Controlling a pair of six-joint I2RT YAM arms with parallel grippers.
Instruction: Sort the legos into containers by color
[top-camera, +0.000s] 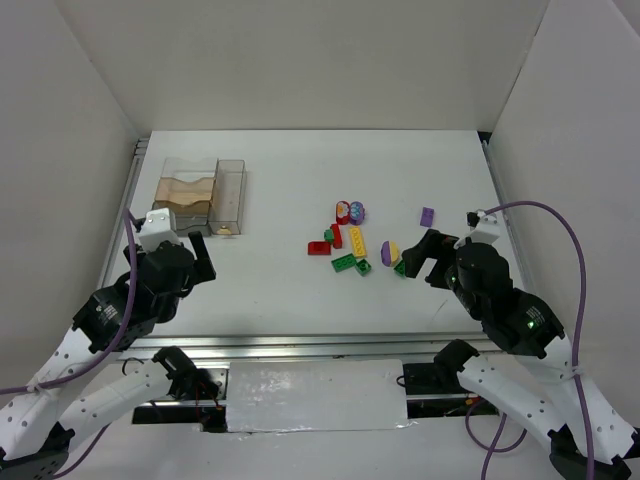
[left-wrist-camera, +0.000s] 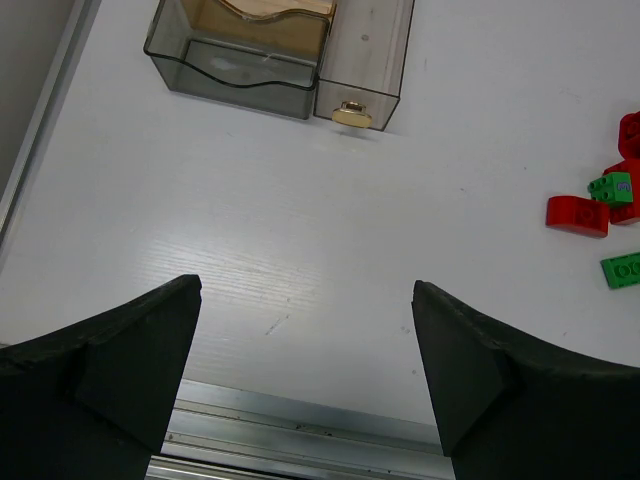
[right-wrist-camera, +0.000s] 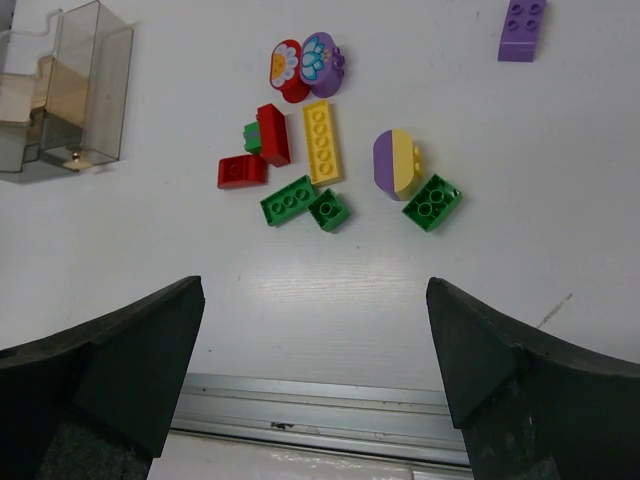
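Left wrist: left gripper jaws wide apart, empty, rail just behind | right gripper same, empty | bare bench between container far left and legos centre-right | legos loose: 4 green, 3 red, 2 purple, 1 yellow, 1 purple-yellow | 1 container

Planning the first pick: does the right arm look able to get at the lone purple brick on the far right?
Probably yes. The purple brick lies alone, clear of the clustered legos, and the right gripper is open and empty, with only bare table between them.
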